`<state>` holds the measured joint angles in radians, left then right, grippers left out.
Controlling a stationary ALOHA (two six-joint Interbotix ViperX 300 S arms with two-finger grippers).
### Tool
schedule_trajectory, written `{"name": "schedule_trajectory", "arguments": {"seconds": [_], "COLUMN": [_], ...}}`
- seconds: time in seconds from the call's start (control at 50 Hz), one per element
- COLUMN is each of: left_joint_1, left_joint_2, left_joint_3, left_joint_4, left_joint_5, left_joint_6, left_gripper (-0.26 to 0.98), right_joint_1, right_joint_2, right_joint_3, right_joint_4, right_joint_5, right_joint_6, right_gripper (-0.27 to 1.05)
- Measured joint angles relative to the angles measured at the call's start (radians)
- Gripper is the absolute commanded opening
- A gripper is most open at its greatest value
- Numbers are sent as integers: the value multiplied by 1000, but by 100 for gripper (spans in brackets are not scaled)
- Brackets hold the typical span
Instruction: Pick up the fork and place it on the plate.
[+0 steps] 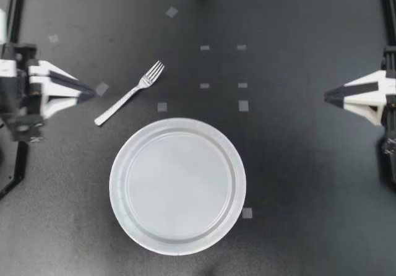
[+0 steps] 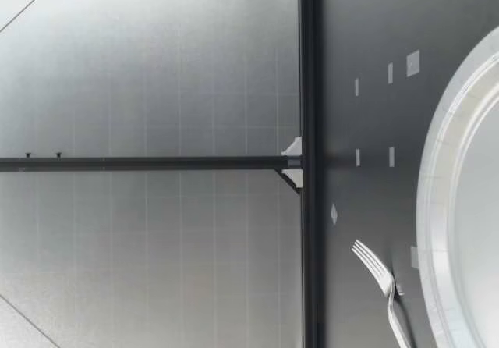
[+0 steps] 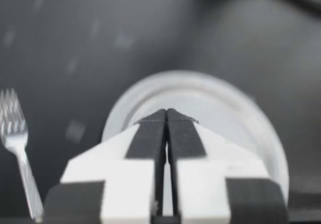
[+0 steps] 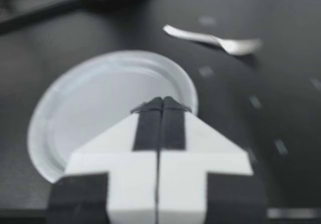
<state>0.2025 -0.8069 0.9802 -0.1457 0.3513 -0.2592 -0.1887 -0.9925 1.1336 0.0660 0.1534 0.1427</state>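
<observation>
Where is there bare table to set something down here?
Widest free patch: between the plate and my right gripper, only flat tape marks there. Crowded: the fork lies between my left gripper and the plate.

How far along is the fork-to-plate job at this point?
Done: nothing. The fork lies on the table beside the plate, apart from it, and the plate is bare. In hand: nothing; the left hand and right hand are both shut and empty at the table's sides, the left nearer the fork. Left: everything: opening a hand, grasping the fork, lifting it and setting it on the plate.
</observation>
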Motion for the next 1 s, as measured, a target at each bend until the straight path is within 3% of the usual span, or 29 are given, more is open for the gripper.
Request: {"name": "schedule_trajectory", "arguments": {"seconds": [0.16,0.26,0.46,0.52,0.6,0.76,0.86,0.9,1.0], "left_joint_1": [0,0,14,26,34,78,94,129,163], "left_joint_2": [83,138,252,360,413,591,621,667,699], "left_joint_3": [17,15,5,-18,-32,-84,-92,-101,-107], "left_joint_4": [0,2,9,17,31,117,135,156,176], "left_joint_5": [3,3,3,8,8,-3,-5,-9,-18], "left_joint_6": [-31,-26,-28,-21,-21,-23,-28,-23,-17], "left_gripper": [3,13,39,50,59,58,58,58,58], "right_joint_1": [-15,-15,-15,-15,-15,-14,-14,-14,-14], "right_joint_2": [-14,-17,11,20,26,26,25,26,25], "right_joint_3": [11,35,71,75,84,95,104,107,117], "right_joint_4": [0,0,2,0,2,0,2,2,0], "right_joint_5": [18,11,-15,-25,-46,-64,-67,-67,-75], "right_joint_6": [15,49,109,110,110,114,121,124,132], "right_gripper": [30,42,44,44,44,44,44,44,44]}}
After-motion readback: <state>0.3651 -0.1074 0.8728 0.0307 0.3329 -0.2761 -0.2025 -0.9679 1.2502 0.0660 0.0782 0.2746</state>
